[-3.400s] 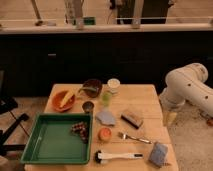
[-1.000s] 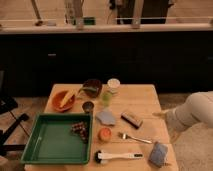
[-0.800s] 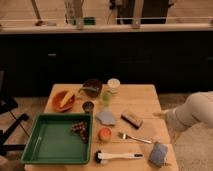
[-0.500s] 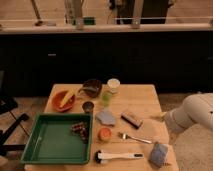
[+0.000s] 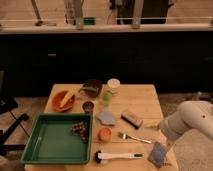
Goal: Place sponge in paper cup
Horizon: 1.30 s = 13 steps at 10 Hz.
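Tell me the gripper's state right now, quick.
Gripper: open, holding nothing, over the right edge of the wooden table; the small flat blue-grey sponge lies on the table nearby.

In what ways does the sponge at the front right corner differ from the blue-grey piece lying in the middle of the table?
The sponge is a neat rectangle; the blue-grey piece has an irregular outline. The sponge lies at the front right corner, the piece beside the green tray. The open gripper hangs near the sponge, far from the piece. Both are blue-grey and flat.
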Each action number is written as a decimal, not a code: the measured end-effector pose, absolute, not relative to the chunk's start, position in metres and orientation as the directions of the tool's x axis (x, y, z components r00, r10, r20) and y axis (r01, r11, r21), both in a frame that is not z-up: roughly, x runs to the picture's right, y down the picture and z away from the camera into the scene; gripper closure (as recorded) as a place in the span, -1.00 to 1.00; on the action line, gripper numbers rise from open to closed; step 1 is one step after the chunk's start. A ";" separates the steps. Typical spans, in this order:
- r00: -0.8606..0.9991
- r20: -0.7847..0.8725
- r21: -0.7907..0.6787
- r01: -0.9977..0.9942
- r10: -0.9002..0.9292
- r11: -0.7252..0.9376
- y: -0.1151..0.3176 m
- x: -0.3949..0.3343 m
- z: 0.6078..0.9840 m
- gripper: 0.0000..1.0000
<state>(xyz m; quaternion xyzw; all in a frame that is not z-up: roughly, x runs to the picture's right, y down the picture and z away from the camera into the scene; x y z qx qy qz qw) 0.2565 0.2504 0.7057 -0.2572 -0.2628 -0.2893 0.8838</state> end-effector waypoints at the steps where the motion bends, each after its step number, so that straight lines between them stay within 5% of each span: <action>1: 0.686 0.630 -0.312 0.653 -0.365 0.690 0.258 0.255 0.710 -0.60; 13: 0.676 0.693 -0.398 0.648 -0.250 0.649 0.323 0.281 0.741 -0.60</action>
